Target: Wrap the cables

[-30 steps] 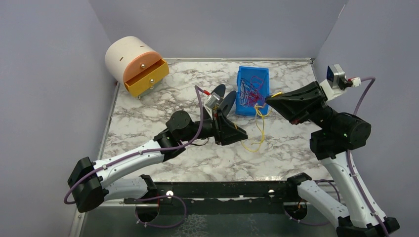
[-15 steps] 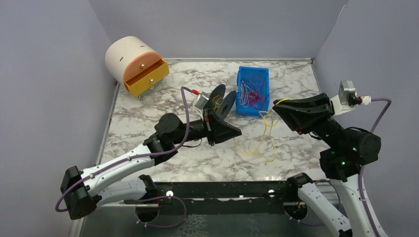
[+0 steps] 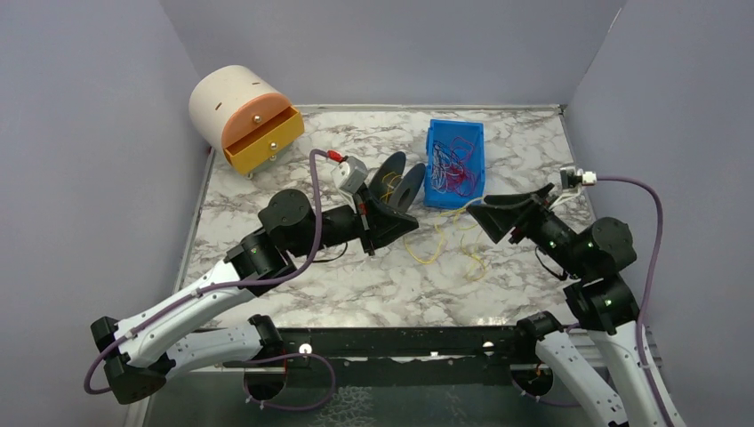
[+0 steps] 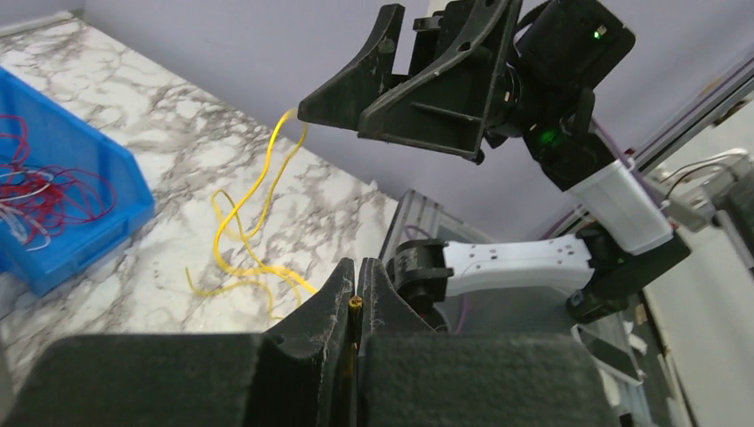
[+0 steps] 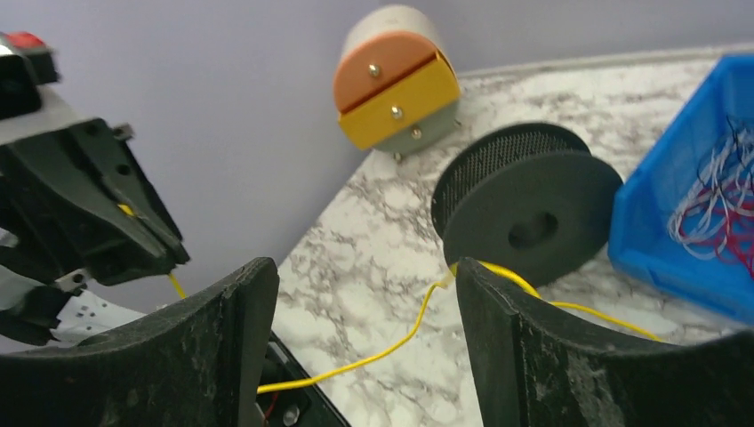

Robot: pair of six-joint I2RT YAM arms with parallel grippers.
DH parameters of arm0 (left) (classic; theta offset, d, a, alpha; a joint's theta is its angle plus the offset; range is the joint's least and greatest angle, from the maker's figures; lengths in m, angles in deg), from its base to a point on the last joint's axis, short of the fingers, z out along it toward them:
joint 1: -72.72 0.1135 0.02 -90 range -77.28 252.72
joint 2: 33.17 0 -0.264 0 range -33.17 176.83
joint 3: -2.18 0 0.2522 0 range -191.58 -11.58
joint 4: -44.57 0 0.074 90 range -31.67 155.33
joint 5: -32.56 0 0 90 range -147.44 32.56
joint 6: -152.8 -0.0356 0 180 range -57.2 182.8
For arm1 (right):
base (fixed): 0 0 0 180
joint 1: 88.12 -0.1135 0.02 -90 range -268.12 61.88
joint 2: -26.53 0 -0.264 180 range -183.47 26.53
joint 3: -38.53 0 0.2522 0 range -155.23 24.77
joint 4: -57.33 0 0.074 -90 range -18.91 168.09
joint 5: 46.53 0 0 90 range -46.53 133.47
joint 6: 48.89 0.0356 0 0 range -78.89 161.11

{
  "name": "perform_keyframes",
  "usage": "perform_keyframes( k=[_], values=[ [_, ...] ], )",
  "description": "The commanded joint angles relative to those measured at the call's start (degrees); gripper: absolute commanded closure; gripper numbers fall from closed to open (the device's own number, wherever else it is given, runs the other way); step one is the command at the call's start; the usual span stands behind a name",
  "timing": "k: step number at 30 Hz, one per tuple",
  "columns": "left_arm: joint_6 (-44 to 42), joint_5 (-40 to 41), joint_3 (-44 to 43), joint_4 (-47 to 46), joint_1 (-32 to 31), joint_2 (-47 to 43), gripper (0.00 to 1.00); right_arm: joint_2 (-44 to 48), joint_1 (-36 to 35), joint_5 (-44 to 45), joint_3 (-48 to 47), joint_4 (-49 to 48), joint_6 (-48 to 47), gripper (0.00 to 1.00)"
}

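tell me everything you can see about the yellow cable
The yellow cable is one very thin, limp wire, lying in loose curls on the marble table between the arms. One end is pinched between the fingers of the shut left gripper; another stretch rises to the open right gripper, apparently hanging off one finger.

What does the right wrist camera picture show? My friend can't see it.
The right gripper stands wide open above a marble table, a thin yellow cable showing between its fingers and leading toward a black spool. Beside the spool sits a blue bin of wires, behind it a round drawer box; at the left edge, the left gripper pinches the cable.
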Motion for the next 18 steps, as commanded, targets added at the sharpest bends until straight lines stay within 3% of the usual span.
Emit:
perform_keyframes(
  k=[1,7,11,18],
  values=[
    [-8.3,0.8,-3.6,10.9,-0.2,0.2,1.00,-1.0,0.2,0.9,2.2,10.0,-3.0,0.21],
    [-13.3,2.2,-6.4,17.9,-0.2,0.7,1.00,-6.9,0.2,3.0,1.8,21.4,-5.4,0.18],
    [-14.7,3.0,-6.8,19.0,-0.2,0.0,1.00,-9.2,0.2,7.4,5.2,22.6,-3.7,0.16],
    [-14.6,3.7,-7.5,20.4,-0.2,-0.1,1.00,-8.1,0.2,-10.2,10.4,8.1,-6.4,0.17]
  ],
)
